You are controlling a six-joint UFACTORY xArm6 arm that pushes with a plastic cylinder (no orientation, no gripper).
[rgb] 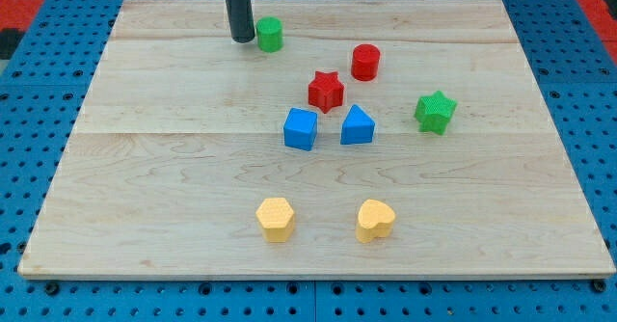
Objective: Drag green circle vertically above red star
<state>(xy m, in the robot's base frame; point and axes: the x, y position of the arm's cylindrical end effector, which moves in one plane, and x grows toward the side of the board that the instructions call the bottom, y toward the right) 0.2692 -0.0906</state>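
A wooden board [145, 168] made of pale planks is seen lying on a blue table with rows of little holes [29, 81]. Some red with the same holes is seen in the view's top corners. My tip [242, 40] is set down near the top edge of the board, and the green circle [269, 35] is found just beside it at 3 o'clock (it cannot be told if the two are touching). No hand is carried by the rod, so nothing is held or gripped; it is only a dark straight stick. The red star [326, 91] is placed near the middle of the board, at about 4 o'clock from the green circle and well apart from it. A red circle [365, 62] is seen near the star at 2 o'clock. A blue cube [300, 129] sits at 7 o'clock from the star, and a blue triangle [357, 126] at 5 o'clock. A green star [435, 112] is seen farther off toward the view's right. Two yellow blocks are seen near the bottom of the board: a yellow hexagon [276, 218] and, at 3 o'clock from it, a yellow heart [375, 220].
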